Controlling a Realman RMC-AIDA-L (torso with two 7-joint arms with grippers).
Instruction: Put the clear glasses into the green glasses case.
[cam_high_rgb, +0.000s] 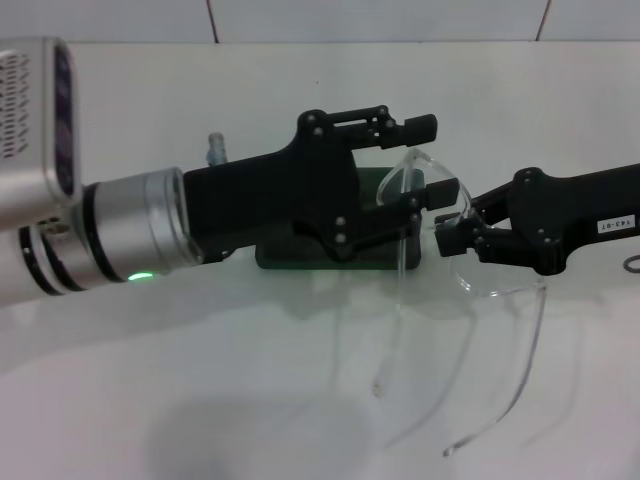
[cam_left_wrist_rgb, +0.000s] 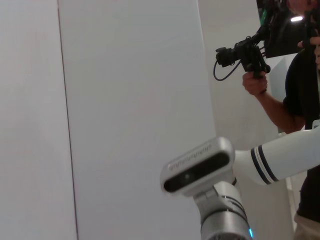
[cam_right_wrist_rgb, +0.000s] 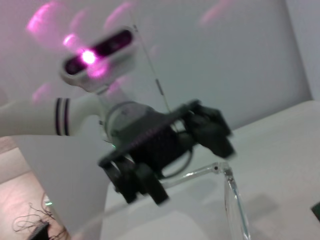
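Left arm (cam_high_rgb: 110, 235), nearest the camera, reaches in from the side; left gripper (cam_high_rgb: 428, 165) stands partly open above the case (cam_high_rgb: 390, 262), its lower finger (cam_high_rgb: 418, 205) beside the glasses (cam_high_rgb: 445, 290). Right gripper (cam_high_rgb: 447, 218) comes in level from the opposite side, clamped on the glasses' front frame. The glasses are colourless and see-through, lifted just beyond the case, both temples hanging toward the camera. The dark green case lies on the table (cam_high_rgb: 300, 400) beneath the left gripper.
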